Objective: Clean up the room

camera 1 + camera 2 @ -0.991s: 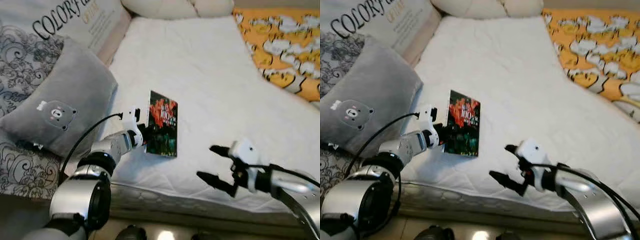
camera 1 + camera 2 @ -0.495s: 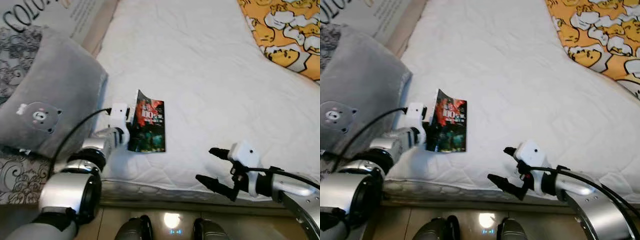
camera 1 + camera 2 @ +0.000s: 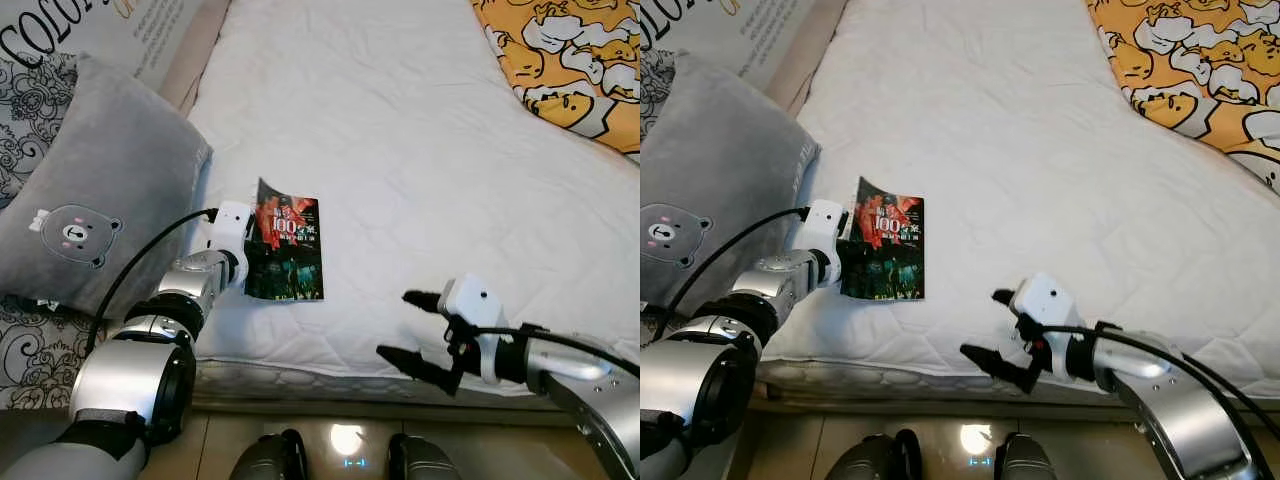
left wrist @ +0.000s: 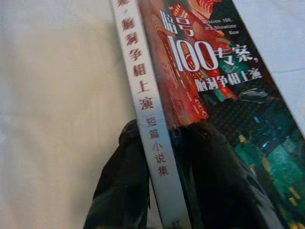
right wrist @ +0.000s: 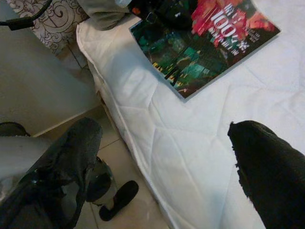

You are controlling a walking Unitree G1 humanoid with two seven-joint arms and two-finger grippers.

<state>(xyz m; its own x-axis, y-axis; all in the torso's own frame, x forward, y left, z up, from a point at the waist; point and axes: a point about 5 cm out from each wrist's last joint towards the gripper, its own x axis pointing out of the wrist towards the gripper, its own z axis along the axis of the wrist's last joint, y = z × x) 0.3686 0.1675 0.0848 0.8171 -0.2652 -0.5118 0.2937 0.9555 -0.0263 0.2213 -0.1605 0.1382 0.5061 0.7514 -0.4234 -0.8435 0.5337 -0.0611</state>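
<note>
A paperback book [image 3: 289, 252] with a red and dark green cover lies near the front left of the white bed [image 3: 400, 130]. My left gripper [image 3: 248, 262] is shut on the book's spine edge; in the left wrist view its black fingers [image 4: 128, 186] pinch the white spine [image 4: 147, 119] from both sides. My right gripper [image 3: 412, 330] is open above the bed's front edge, to the right of the book and apart from it. The right wrist view has the book [image 5: 205, 43] beyond its spread fingers [image 5: 267, 171].
A grey bear pillow [image 3: 90, 200] leans at the bed's left side against patterned bedding [image 3: 40, 90]. A yellow cartoon blanket [image 3: 570, 60] covers the far right. My feet [image 3: 270, 460] stand on the tiled floor by the bed edge.
The camera tilted down and shifted. The book, held slightly higher a second ago, is now a little lower over the bed, still in my left gripper. The right gripper stays open.
</note>
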